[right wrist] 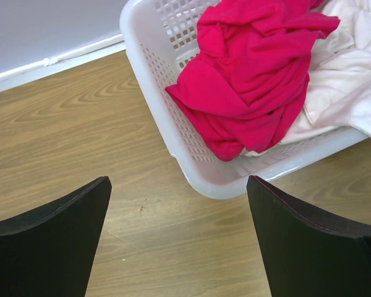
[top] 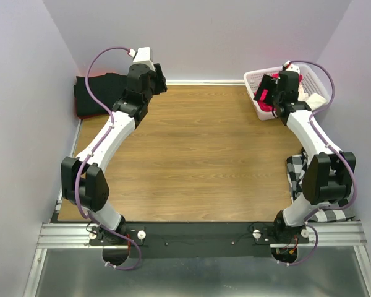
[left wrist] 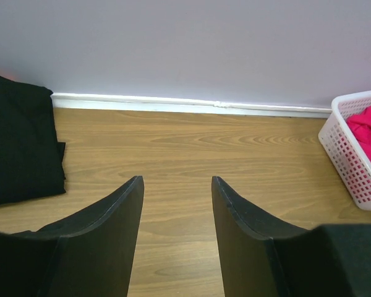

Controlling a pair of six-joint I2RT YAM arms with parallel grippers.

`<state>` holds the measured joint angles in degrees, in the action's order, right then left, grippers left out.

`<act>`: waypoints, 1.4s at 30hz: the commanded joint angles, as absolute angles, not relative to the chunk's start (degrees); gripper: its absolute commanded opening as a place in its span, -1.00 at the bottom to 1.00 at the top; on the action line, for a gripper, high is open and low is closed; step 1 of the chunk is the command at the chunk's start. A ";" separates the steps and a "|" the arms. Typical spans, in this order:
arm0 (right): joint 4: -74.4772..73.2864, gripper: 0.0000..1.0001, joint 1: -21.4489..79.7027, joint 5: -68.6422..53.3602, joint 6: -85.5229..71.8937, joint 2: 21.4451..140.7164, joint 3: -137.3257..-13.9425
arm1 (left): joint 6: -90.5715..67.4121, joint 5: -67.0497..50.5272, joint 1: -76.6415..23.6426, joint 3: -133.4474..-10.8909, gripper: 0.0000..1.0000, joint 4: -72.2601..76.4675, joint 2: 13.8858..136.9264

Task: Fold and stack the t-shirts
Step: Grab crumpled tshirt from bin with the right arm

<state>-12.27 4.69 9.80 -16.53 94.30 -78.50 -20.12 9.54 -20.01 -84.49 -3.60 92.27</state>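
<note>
Right gripper: jaws spread wide with nothing between them, hanging over bare wood just short of the basket corner. Released, no contact with cloth.

Left gripper: jaws partly apart and empty, over the table, facing the back wall.

Red shirt: crumpled in the basket, heaped against its near wall, upper centre of the right wrist view.

Cream shirt: also in the basket, to the right of the red one and partly under it.

Black shirt: lies flat at upper left of the top view, in the table's far corner against the wall. It is well apart from the basket at upper right, and just left of the left gripper.

Checked cloth: right edge of the top view, beside the right arm's elbow, partly hidden by it.
</note>
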 commanded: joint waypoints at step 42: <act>-36.30 0.82 -3.25 13.98 -29.44 127.96 -115.32 | -6.50 15.82 -20.21 -91.93 0.97 -5.27 102.74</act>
<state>-32.62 -1.26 15.77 -25.61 125.16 -116.14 -7.42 14.59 -20.01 -90.24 -4.75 102.24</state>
